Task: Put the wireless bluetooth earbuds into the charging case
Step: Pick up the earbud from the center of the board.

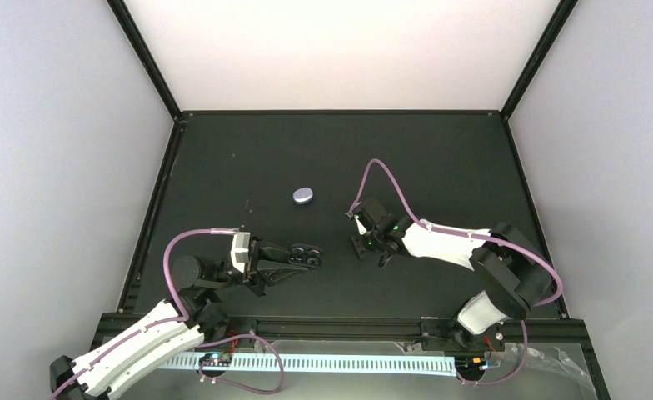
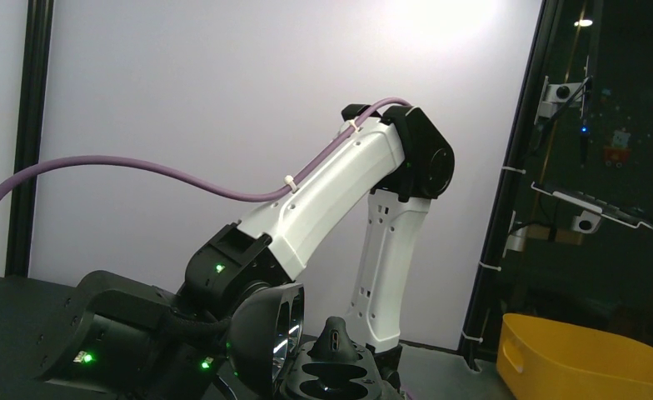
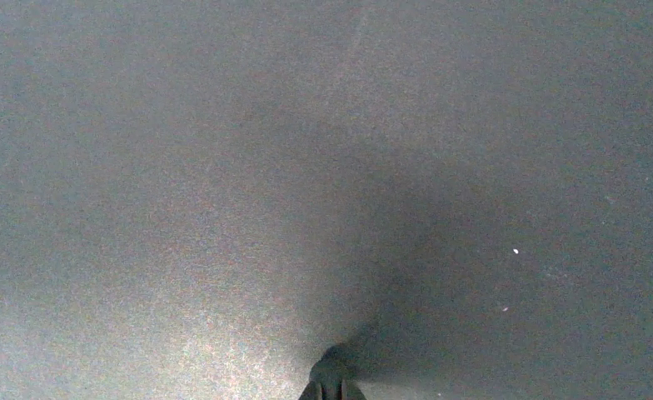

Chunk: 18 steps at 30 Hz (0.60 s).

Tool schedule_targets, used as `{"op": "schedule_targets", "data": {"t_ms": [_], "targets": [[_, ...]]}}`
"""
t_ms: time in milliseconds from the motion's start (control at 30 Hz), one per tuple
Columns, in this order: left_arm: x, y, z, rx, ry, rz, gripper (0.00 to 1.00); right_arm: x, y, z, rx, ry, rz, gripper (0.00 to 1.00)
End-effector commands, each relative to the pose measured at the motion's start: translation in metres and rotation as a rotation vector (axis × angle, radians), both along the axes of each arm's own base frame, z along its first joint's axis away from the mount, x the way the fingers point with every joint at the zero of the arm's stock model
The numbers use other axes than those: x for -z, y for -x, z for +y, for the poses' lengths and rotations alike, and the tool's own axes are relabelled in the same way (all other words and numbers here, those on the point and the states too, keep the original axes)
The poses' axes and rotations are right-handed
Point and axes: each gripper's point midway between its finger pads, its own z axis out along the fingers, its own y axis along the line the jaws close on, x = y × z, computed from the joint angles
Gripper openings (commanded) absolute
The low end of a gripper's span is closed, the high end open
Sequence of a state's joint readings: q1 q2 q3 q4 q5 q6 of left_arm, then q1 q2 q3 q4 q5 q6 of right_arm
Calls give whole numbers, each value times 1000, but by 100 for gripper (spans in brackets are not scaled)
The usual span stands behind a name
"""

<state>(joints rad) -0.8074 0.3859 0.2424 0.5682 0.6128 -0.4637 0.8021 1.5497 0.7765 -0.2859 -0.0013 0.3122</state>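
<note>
Near the front of the mat [image 1: 440, 167], left of middle, your left gripper [image 1: 292, 259] is clenched on the open case [image 1: 307, 254]. Its wrist view shows the two sockets [image 2: 331, 379] facing up, dark and empty as far as I can tell, with the lid [image 2: 261, 343] swung back.

Your right gripper [image 1: 361, 243] stands just right of the case, pointing down at the mat with its fingers pressed together. In its own view only the very tip shows at the bottom edge, with a dark nub [image 3: 331, 367] above it. I cannot tell whether that nub is a black bud in the pinch or part of the fingers. No buds show plainly anywhere else. A grey oval [image 1: 304, 196] lies farther back, well apart from both arms.

**What could go wrong:**
- **Empty pinch:** you may carry nothing to the case and press bare fingers into a socket. Check before you travel.
- **Lost bud:** a bud held only at the tips could twist or squirt out on the lift, and a black one would vanish against the dark mat.
- **Bad seating:** a bud that arrives turned the wrong way will not seat, and pushing harder could shift the case in your left grip.
- **Collision:** the arms are close, so a careless approach could knock the lid or the left fingers.
</note>
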Motion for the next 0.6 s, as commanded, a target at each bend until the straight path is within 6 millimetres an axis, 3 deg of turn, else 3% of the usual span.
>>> {"op": "schedule_targets", "data": {"t_ms": [0,133,233,300,433,567], "targets": [[-7,2,1,-5,15,-22,2,-3,-1,-1,-2,-6,-17,2],[-7,2,1,-4,14,-21,2,-6,-1,0,0,-13,-22,1],[-7,2,1,-3,16,-24,2,-26,-3,0,16,-51,-50,1],[-8,2,2,-4,17,-26,2,-52,-2,2,19,-105,-84,1],[-10,3,2,-4,21,-31,2,-128,10,9,-58,-268,-187,1],[-12,5,2,4,27,-41,2,-199,29,3,-175,-298,-304,1]]}}
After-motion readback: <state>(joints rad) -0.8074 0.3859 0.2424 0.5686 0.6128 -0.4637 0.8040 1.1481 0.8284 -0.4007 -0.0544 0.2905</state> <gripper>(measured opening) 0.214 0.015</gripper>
